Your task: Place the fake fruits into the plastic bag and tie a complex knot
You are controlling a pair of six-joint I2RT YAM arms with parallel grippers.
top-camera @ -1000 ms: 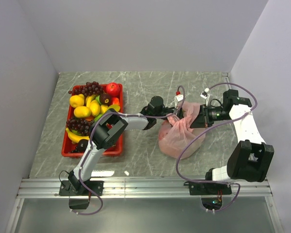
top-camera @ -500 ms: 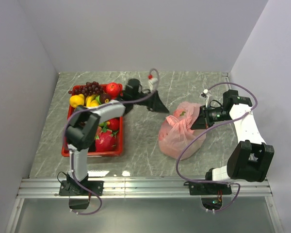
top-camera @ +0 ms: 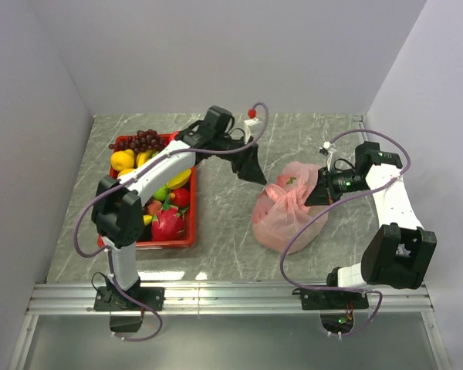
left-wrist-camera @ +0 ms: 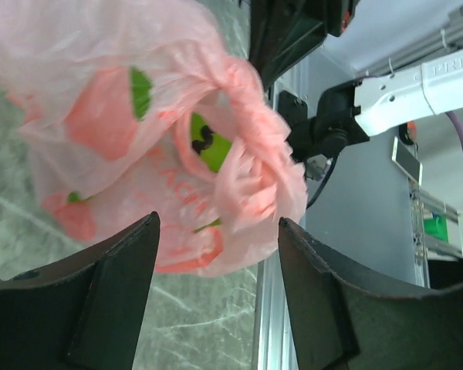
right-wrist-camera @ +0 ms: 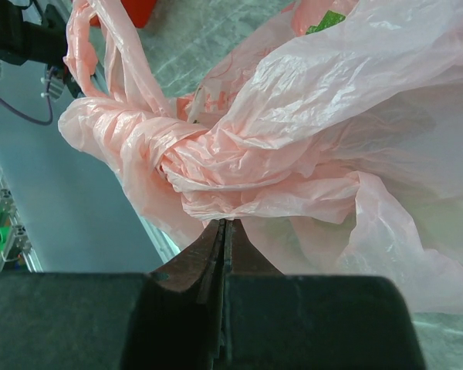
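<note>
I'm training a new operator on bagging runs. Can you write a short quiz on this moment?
1. True or false: the left tool is clamped on the pink bag.
2. What is the right tool pinching? A) the bag's film B) a lemon C) a cable
3. Fill in: the loose fruit lies in a red ____.
Key: 1 false, it stands open and holds nothing; 2 A; 3 tray.
</note>
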